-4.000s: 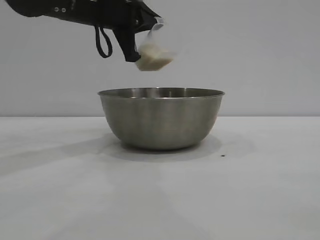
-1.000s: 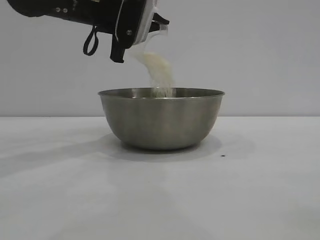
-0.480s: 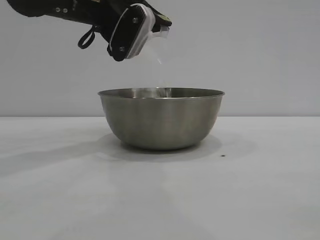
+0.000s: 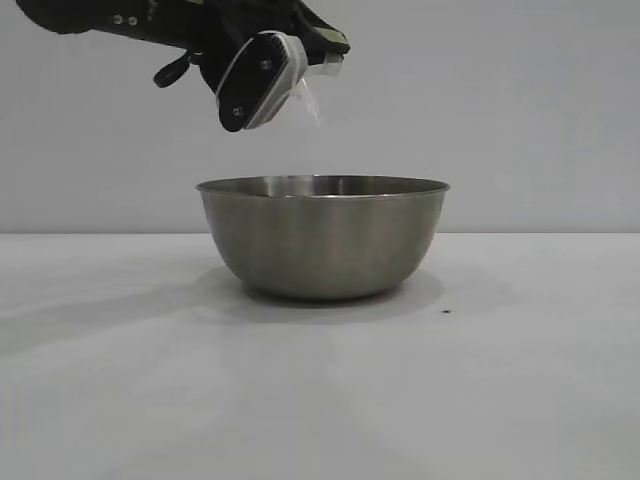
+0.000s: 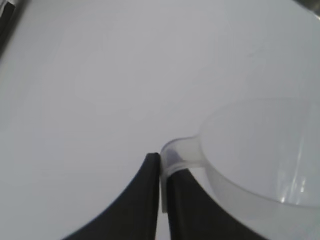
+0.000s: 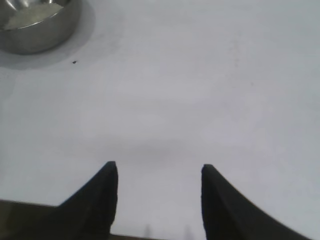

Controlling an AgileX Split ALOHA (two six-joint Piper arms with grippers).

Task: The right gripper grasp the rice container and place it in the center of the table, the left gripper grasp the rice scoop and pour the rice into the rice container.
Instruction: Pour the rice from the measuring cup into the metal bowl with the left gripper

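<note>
Table: the table [image 4: 520, 390] is a plain flat white surface, with a tiny dark speck [image 4: 446, 311] just off the bowl's foot on my right side; the same speck [image 6: 74, 62] shows in my right wrist view.
Room: a bare pale grey wall [image 4: 540, 110] stands behind the table.
Rice container: the stainless-steel rice container [image 4: 322, 236] stands upright on the table about mid-width in the exterior view. From my right wrist I see it [image 6: 37, 25] far off, well apart from my right fingers.
Rice: an off-white mass of rice [image 6: 32, 15] lies inside the container, seen from my right wrist; the exterior view does not show into the bowl.
Rice scoop: the clear plastic rice scoop [image 4: 310, 85] hangs in the air above the container, over the bowl's left half, apart from the rim. In my left wrist view the cup [image 5: 260, 165] looks see-through with no rice visible in it.
Left gripper: my left gripper [image 5: 161, 185] is up above the bowl and to its left, the fingers pinched almost together on the scoop's thin handle tab [image 5: 176, 159]. In the exterior view it [image 4: 300, 60] is in sight, tipped on its side.
Right gripper: my right gripper [image 6: 159, 172] hovers over bare table, away from the bowl, fingers partly open with nothing between them.
</note>
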